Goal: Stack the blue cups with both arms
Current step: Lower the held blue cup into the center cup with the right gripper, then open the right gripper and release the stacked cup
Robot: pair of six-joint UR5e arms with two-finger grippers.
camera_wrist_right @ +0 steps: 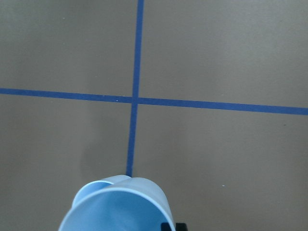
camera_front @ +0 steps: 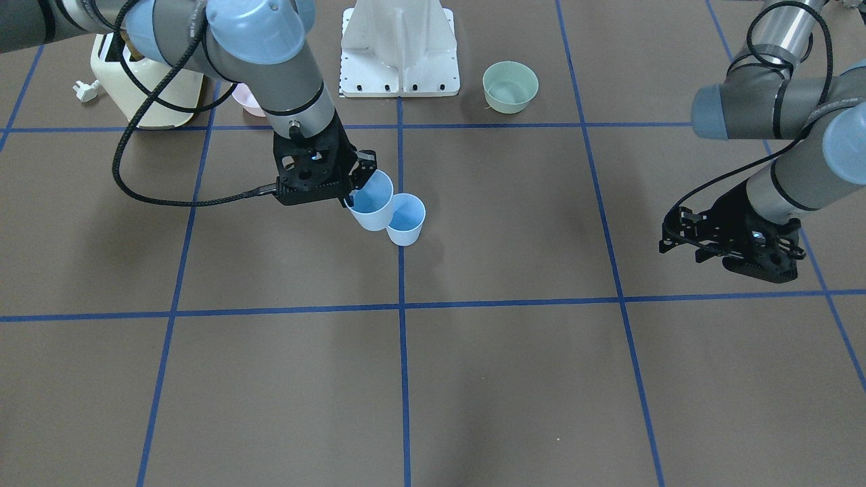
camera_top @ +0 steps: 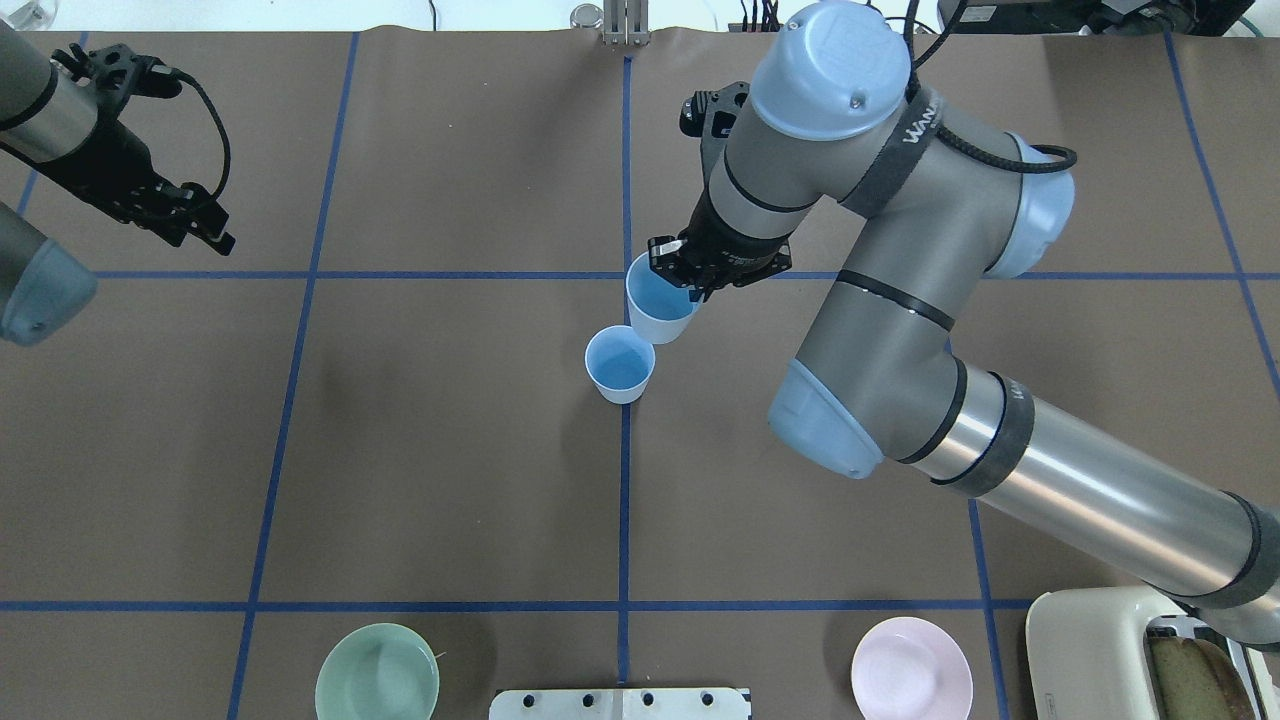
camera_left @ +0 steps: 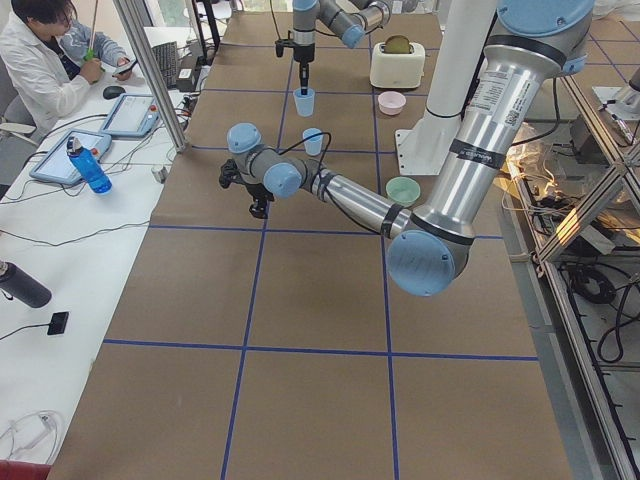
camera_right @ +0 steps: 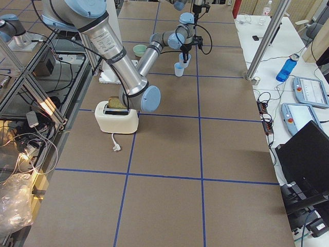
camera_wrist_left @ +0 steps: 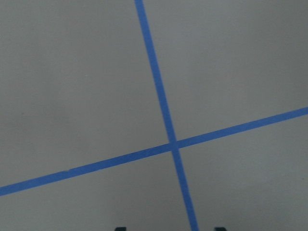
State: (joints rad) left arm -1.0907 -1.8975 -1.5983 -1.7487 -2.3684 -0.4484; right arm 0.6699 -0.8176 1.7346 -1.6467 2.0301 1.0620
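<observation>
Blue cup gripped by right pincer, second cup beside — left pincer parted

R arm bends down, R gripper pinches a blue cup by its rim. L gripper hangs low, spread wide.

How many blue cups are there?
2. One blue cup is held at its rim by the right gripper; the other cup stands on the table just beside it.

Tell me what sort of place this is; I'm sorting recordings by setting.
Probably a robotics lab: a table gridded with blue tape, an operator seated by control tablets, and a robot arm gripping a blue cup.
</observation>
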